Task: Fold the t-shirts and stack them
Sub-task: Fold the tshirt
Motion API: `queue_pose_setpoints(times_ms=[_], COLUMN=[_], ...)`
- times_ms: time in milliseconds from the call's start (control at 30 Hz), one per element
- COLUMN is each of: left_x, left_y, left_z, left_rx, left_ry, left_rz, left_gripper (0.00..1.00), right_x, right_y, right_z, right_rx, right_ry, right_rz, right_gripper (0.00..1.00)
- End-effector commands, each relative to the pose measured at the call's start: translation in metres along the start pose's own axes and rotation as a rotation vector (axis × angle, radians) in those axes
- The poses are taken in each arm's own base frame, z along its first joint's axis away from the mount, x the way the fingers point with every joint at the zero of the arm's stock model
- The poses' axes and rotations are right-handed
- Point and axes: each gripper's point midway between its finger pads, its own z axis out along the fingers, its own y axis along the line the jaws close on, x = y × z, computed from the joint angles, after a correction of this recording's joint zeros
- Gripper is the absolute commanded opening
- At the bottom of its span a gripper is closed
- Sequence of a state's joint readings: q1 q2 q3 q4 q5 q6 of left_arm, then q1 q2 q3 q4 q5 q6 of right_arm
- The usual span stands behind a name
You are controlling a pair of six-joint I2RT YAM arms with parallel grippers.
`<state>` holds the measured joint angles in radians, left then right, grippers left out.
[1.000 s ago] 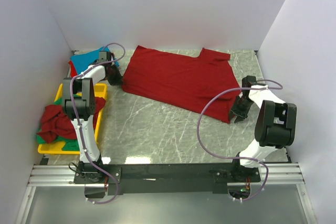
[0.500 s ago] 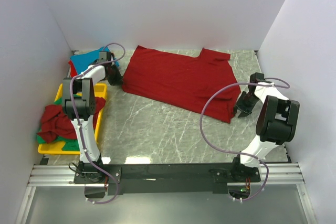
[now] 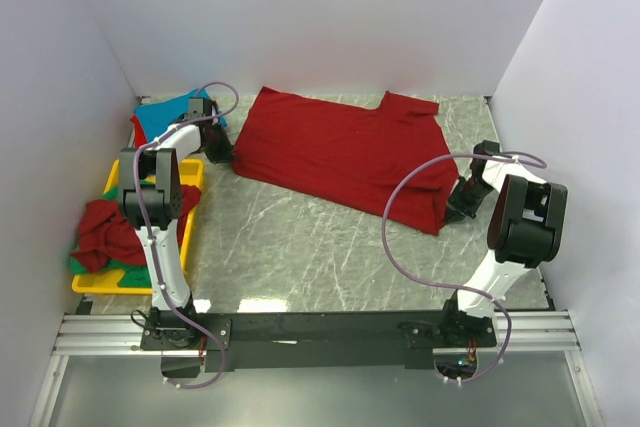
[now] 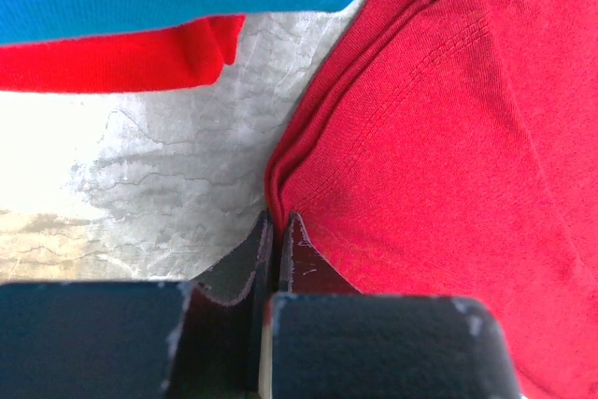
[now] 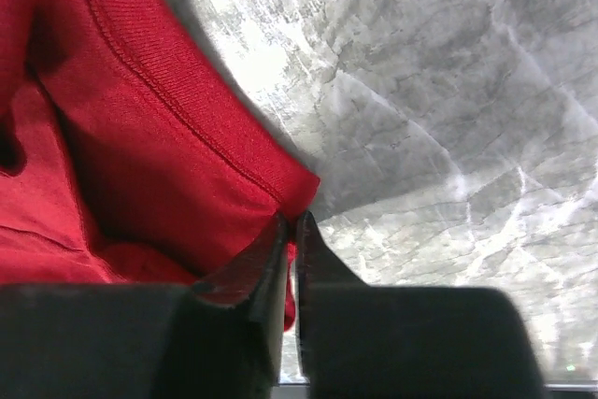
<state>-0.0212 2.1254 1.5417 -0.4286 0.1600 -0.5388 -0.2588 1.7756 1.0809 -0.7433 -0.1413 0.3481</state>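
Reading near to far. The yellow tray (image 3: pixel 100 286) at near left holds a crumpled dark red shirt (image 3: pixel 105 227) heaped on a green shirt (image 3: pixel 85 265); both are unfolded.

The right gripper (image 3: pixel 462 205) is down at the table (image 3: pixel 300 247), clenched on the near right corner of the spread red t-shirt (image 3: pixel 340 152). Its wrist view shows the stitched hem pinched between the tips. That shirt lies flat across the middle of the table, collar end toward the right.

The left gripper (image 3: pixel 222 152) is clamped on the shirt's left corner, right at the fold of the edge.

Beyond it, at far left, a folded turquoise t-shirt (image 3: pixel 165 117) sits on a folded bright red shirt (image 4: pixel 112 58).

Handling, my judgement:
- Thin cotton, light and limp with no stiffness, so it sags between the grip points and bunches if dragged.
- Not fragile and not slippery in the jaws, though it probably slides easily on the smooth tabletop.
- Best bite is on hem corners and seams, where the doubled, stitched fabric is thicker.
- Two corners on one edge, as held now, let that edge lift as a straight line.

Writing: no brand, label or print is readable on any shirt, the tray or the grippers.
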Motion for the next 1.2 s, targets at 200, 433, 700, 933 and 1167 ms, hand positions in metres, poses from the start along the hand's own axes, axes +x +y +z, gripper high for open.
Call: queue_pose_setpoints(times_ms=[200,433,700,933,1167], left_x=[0.006,0.007,0.027,0.042,0.021], left_y=[0.008,0.008,0.009,0.002,-0.023], left_z=[-0.004,-0.008,-0.011,-0.021,-0.054], left_rx=[-0.037,-0.032,-0.004,0.019,0.060], left_ry=[0.008,-0.001,0.028,0.060,-0.003], left_rz=[0.017,0.026,0.018,0.030,0.036], left_gripper=[0.01,0.01,0.01,0.27,0.64], right_x=[-0.033,-0.046,-0.028,-0.034,-0.047], right_y=[-0.017,-0.035,-0.048,-0.047,0.001], right_z=[-0.023,-0.039,-0.024,-0.046,-0.082], right_rx=[0.104,0.205,0.248,0.251,0.002], right_ry=[-0.088,-0.112,-0.046,-0.101,-0.200], right_rz=[0.006,-0.027,-0.033,-0.028,-0.042], right_gripper=[0.00,0.00,0.00,0.32,0.44])
